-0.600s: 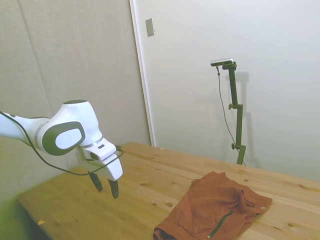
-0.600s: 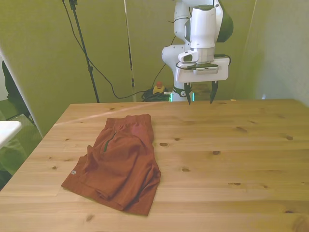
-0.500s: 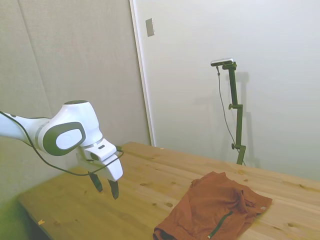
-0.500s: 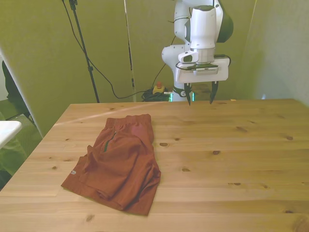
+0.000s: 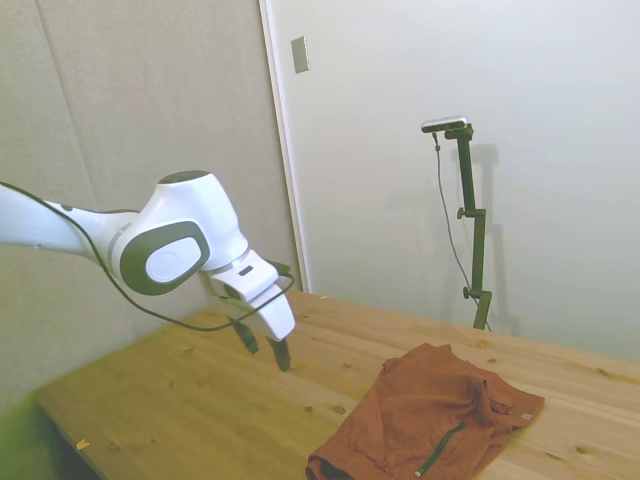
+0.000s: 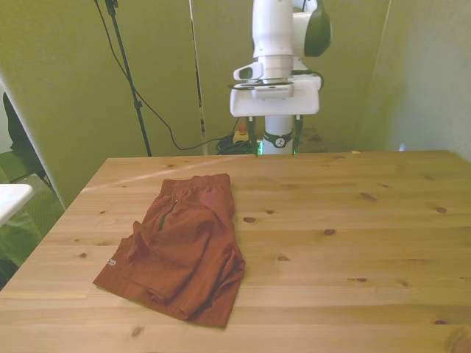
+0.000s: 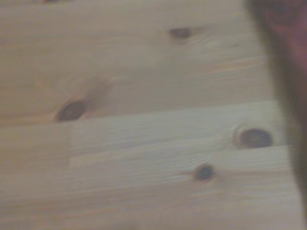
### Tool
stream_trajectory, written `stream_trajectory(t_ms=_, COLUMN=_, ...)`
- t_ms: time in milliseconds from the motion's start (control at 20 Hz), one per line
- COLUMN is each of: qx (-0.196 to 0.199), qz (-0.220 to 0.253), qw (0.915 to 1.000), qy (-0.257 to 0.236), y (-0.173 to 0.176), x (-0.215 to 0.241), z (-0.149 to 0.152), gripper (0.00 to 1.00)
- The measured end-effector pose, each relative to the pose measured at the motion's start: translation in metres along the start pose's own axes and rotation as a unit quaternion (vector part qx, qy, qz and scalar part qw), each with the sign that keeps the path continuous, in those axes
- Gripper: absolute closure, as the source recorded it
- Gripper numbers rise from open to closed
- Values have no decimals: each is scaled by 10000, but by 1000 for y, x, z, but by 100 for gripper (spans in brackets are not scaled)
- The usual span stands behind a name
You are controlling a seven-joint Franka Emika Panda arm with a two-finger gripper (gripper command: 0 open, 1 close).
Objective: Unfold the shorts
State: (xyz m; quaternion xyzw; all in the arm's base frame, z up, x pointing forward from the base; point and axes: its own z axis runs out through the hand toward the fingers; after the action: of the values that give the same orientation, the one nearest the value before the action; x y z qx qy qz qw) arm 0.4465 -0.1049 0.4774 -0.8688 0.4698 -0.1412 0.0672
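Observation:
The shorts are a rust-orange folded heap on the wooden table, toward the front view's left. A dark cord line runs down them and a small pale tag sits at one hem. From the side, the shorts lie near the table's near right part. My gripper hangs open and empty above the table's far edge, well apart from the shorts. The side view shows the gripper above bare wood, left of the garment. A blurred dark-red edge of the shorts shows in the wrist view.
Knotty wooden planks fill the wrist view. A white object sits off the table at the front view's left edge. Cables and a small red-topped device lie behind the far edge.
The arm has swung toward the front view's left, carrying the gripper nearer the shorts and slightly higher. The fingers stay open. The shorts have not moved.

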Motion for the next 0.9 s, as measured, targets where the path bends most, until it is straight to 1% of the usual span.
stream_trajectory(t_ms=200, qx=89, qz=458, qw=9987, qy=211, y=29, x=68, z=-5, gripper=0)
stream_trajectory(t_ms=250, qx=38, qz=572, qw=9981, qy=247, y=29, x=92, z=3, gripper=0)
stream_trajectory(t_ms=350, qx=92, qz=572, qw=9978, qy=326, y=27, x=95, z=2, gripper=0)
stream_trajectory(t_ms=450, qx=227, qz=721, qw=9960, qy=482, y=28, x=110, z=1, gripper=0)
stream_trajectory(t_ms=600, qx=398, qz=1228, qw=9887, qy=756, y=47, x=160, z=-5, gripper=0)
stream_trajectory(t_ms=750, qx=499, qz=1618, qw=9812, qy=932, y=66, x=208, z=-8, gripper=0)
stream_trajectory(t_ms=900, qx=595, qz=1883, qw=9754, qy=976, y=73, x=248, z=7, gripper=0)
